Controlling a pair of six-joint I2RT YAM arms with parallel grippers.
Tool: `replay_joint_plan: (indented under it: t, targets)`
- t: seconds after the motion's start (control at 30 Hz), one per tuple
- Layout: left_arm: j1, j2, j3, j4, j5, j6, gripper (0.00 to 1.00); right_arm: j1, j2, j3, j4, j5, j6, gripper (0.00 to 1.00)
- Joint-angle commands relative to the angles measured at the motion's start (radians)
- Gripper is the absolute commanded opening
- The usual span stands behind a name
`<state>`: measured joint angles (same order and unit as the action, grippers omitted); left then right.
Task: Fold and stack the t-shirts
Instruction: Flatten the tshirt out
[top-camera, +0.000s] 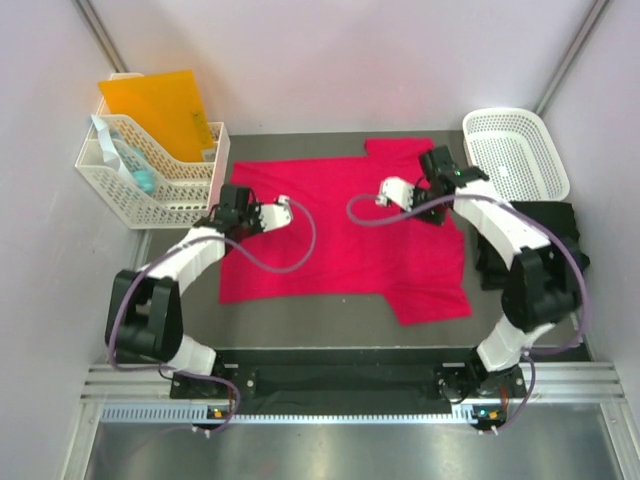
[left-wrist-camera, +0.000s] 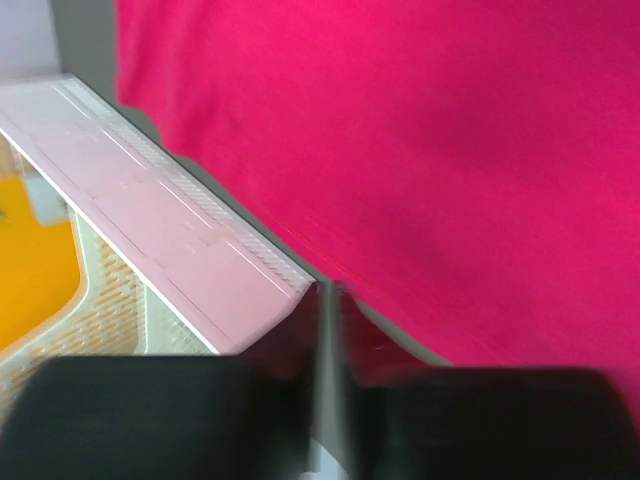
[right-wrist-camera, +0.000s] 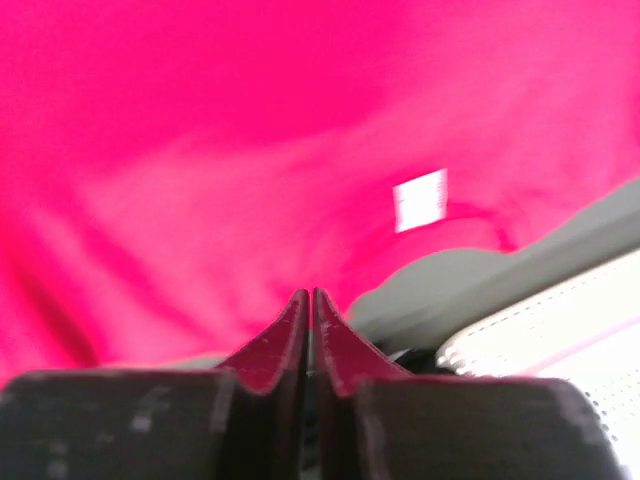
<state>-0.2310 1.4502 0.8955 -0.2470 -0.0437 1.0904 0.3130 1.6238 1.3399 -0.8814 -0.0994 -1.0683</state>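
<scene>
Left tool (left-wrist-camera: 326, 292) and right tool (right-wrist-camera: 311, 295), left nearly closed, right fully closed, any hold unclear, over pinkish-red t-shirt (top-camera: 340, 250) lengthwise across table (top-camera: 300, 315), neck rightward.

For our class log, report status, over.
Right fingers shut near red t-shirt collar; left fingers unclear. Shirt flat, unfolded. Black t-shirt lies right. No obstruction seen.

A white lattice basket (top-camera: 515, 150) sits at the upper right of the frame. At the upper left, a white desk organizer (top-camera: 150, 190) holds an orange folder (top-camera: 160, 110) and some pale blue items (top-camera: 135, 165). Both stand on a dark gray table (top-camera: 330, 320).
</scene>
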Motion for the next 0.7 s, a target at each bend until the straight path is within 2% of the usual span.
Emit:
replay_joint_plan:
  t: [0.0, 0.17, 0.3, 0.43, 0.67]
  targets:
    - [0.004, 0.172, 0.189, 0.084, -0.056, -0.105, 0.00, -0.041, 0.154, 0.229, 0.102, 0.001, 0.172, 0.00]
    - [0.009, 0.346, 0.342, 0.156, -0.113, -0.123, 0.00, -0.083, 0.349, 0.385, 0.156, 0.016, 0.218, 0.00]
    - [0.010, 0.438, 0.405, 0.192, -0.134, -0.101, 0.00, -0.086, 0.462, 0.418, 0.192, 0.032, 0.217, 0.00]
    - [0.012, 0.527, 0.425, 0.239, -0.185, -0.093, 0.00, -0.089, 0.521, 0.435, 0.246, 0.067, 0.243, 0.00]
    - [0.013, 0.595, 0.434, 0.428, -0.257, -0.098, 0.00, -0.100, 0.535, 0.453, 0.380, 0.128, 0.294, 0.00]
